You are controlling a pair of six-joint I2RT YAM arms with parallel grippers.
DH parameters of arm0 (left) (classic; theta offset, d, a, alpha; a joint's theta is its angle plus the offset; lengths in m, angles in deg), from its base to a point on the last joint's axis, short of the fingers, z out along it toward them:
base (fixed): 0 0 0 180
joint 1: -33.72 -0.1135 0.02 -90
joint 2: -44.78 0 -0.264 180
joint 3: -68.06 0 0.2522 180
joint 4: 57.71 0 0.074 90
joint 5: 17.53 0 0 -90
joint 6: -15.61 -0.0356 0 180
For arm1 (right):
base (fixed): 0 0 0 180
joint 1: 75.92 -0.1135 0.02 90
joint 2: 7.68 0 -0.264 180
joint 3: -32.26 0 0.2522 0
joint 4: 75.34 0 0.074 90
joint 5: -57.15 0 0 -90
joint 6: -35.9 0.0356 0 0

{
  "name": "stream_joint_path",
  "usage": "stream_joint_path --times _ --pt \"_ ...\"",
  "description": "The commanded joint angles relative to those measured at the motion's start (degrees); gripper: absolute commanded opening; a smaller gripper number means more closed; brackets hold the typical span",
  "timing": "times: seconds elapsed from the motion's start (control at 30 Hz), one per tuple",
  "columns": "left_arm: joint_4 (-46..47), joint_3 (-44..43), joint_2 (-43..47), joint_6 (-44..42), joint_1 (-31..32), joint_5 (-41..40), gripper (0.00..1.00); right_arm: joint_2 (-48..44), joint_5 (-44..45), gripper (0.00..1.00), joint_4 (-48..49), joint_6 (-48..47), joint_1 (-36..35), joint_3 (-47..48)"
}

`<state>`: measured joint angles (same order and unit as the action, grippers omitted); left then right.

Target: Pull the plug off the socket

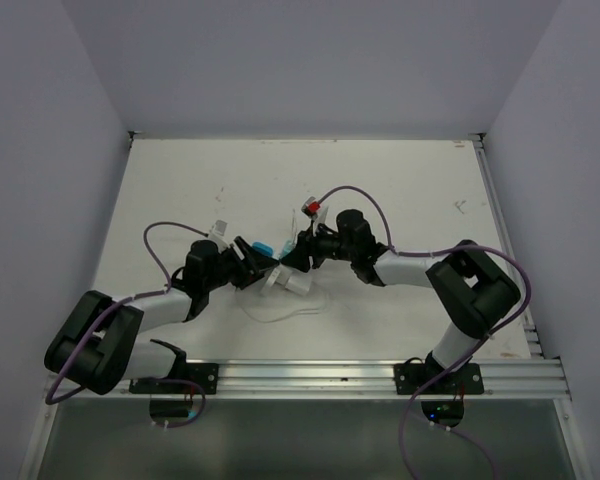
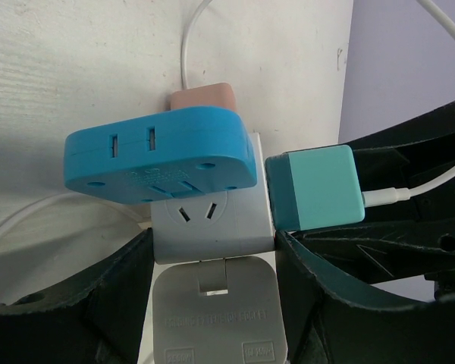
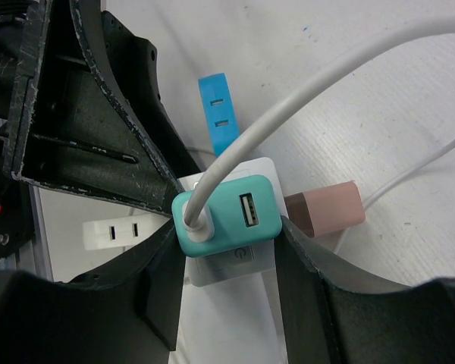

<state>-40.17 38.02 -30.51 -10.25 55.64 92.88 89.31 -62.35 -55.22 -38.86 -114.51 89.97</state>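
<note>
A grey-white socket cube (image 2: 212,220) sits between the fingers of my left gripper (image 2: 212,254), which is shut on its sides. A blue plug (image 2: 159,155) is on top of the cube, a pink plug (image 2: 205,97) is behind it, and a teal USB charger (image 2: 315,186) with a white cable sits against its right side. My right gripper (image 3: 227,227) is shut on the teal charger (image 3: 227,216), one finger on each side. In the top view both grippers (image 1: 258,262) (image 1: 292,255) meet at the table's middle.
A white plug (image 3: 117,231) lies beside the cube. The white cable (image 1: 280,312) loops toward the near edge. A red-and-white item (image 1: 311,208) and a small white item (image 1: 220,232) are parts of my grippers. A metal rail (image 1: 310,375) runs along the front.
</note>
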Motion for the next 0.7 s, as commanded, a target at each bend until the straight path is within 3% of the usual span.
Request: stream_joint_path --times 0.0,0.37,0.67 --pt "-13.28 0.19 -0.91 -1.03 -0.55 -5.55 0.0 -6.37 -0.91 0.0 13.31 2.33 0.71 1.5" --pt "-15.14 0.98 -1.97 -1.47 -0.55 -6.87 0.0 -7.87 -3.81 0.0 20.95 9.44 5.36 -0.61" --pt "-16.55 1.24 -2.76 -0.95 -0.55 -7.4 0.0 -9.89 -3.29 0.0 17.27 7.7 5.89 1.05"
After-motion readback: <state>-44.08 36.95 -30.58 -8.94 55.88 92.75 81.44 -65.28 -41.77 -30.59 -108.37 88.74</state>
